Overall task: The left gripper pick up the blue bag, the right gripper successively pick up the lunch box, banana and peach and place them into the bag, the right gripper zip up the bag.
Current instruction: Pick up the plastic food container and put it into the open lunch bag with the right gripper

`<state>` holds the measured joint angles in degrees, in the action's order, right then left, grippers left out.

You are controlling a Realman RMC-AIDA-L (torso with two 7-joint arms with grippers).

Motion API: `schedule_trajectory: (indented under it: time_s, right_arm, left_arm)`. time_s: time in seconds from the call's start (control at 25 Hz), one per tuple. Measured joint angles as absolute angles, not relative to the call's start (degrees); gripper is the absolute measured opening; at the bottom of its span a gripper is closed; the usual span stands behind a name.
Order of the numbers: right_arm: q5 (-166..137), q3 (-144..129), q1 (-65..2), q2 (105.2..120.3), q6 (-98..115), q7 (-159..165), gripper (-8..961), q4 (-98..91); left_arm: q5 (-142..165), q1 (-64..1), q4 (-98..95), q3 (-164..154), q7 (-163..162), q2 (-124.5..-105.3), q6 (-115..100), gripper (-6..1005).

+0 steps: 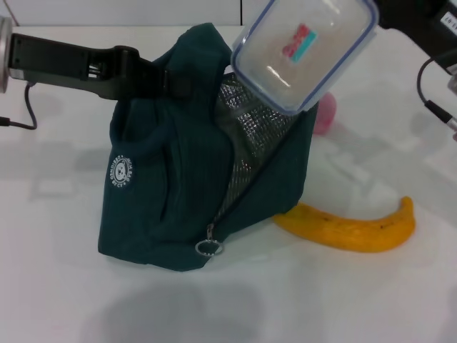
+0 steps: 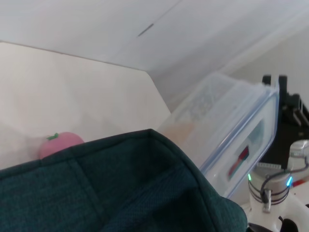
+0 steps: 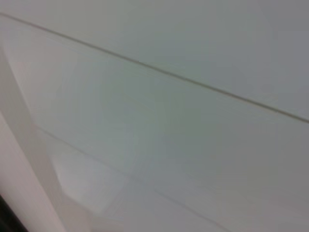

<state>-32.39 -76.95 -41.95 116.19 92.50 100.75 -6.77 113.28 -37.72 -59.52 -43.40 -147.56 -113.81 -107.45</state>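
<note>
The blue bag stands on the white table with its top held up and its mouth open, so the silver lining shows. My left gripper reaches in from the left and is shut on the bag's upper edge. The lunch box hangs tilted just above the bag's opening, with my right gripper shut on its far corner at the top right. The banana lies on the table to the right of the bag. Behind the bag, the peach is partly hidden. The left wrist view shows bag fabric, the lunch box and the peach.
The zipper's ring pull hangs low on the bag's front corner. Black cables hang from my right arm, and one cable hangs from my left arm at the far left. The right wrist view shows only pale flat surfaces.
</note>
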Motion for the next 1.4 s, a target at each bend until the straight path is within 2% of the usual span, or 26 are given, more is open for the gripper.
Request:
schedule_trajectory:
  time_s: [0.6,1.4]
  right_arm:
    - [-31.85,-94.59,-41.80,116.19,79.60,99.87,99,-16.10]
    - [-22.59,-103.03,-38.60,116.19,78.15,91.70,138,-20.98]
  left_arm:
    - [113.19,-38.28,-54.97,-43.08,-145.42,-113.88,-105.90,39]
    - [111.18,-37.86,-53.73,-43.42,-145.20,-114.34,-106.43,39]
